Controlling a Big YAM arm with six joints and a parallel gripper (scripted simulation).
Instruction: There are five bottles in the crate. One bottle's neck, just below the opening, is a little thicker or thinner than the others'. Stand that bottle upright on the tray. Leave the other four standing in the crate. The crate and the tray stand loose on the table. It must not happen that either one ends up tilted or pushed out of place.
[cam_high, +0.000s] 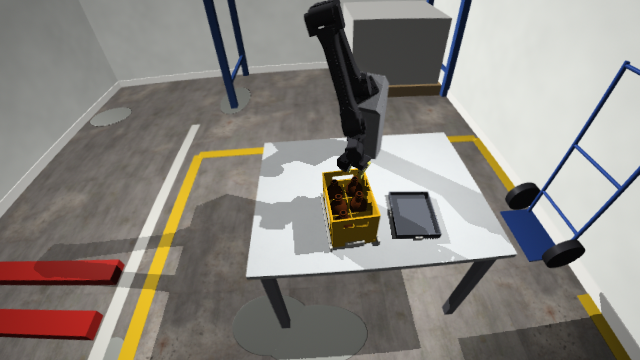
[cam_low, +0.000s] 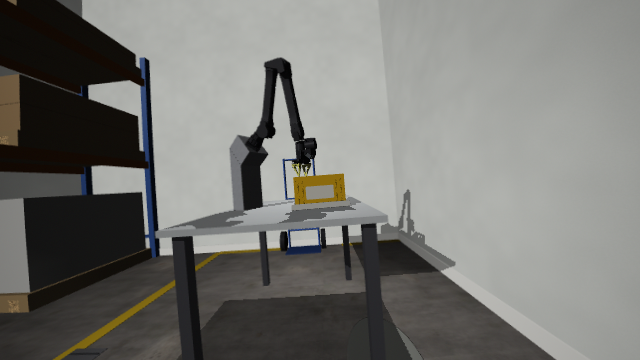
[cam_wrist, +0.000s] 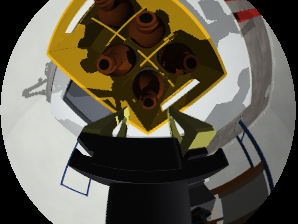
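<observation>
White rectangular table (cam_high: 300, 265) (cam_low: 270, 227), smooth slab top, dark square legs. Black jointed arm (cam_high: 337, 75) (cam_low: 269, 95), bent above it. Yellow crate (cam_high: 355, 232) (cam_low: 320, 179) (cam_wrist: 82, 60), boxy, thin-walled, upright on the table; five brown, glossy, round-shouldered bottles inside, standing in divided cells. Just beside it, flat on the table, a dark, shallow, rimmed tray (cam_high: 415, 215) (cam_wrist: 82, 102), no bottle on it. Gripper (cam_high: 361, 170) (cam_low: 301, 171) (cam_wrist: 148, 109): yellowish angular fingers spread, nothing between them, near the crate's rim. Which neck differs, cannot tell.

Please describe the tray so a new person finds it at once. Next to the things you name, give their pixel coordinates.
Look at the white table (cam_high: 300, 265) (cam_low: 270, 224). Beside the yellow crate (cam_high: 355, 231) (cam_low: 320, 179) lies the tray (cam_high: 414, 236), flat and dark-rimmed. Unlike the crate, it is shallow and holds no bottles.
</observation>
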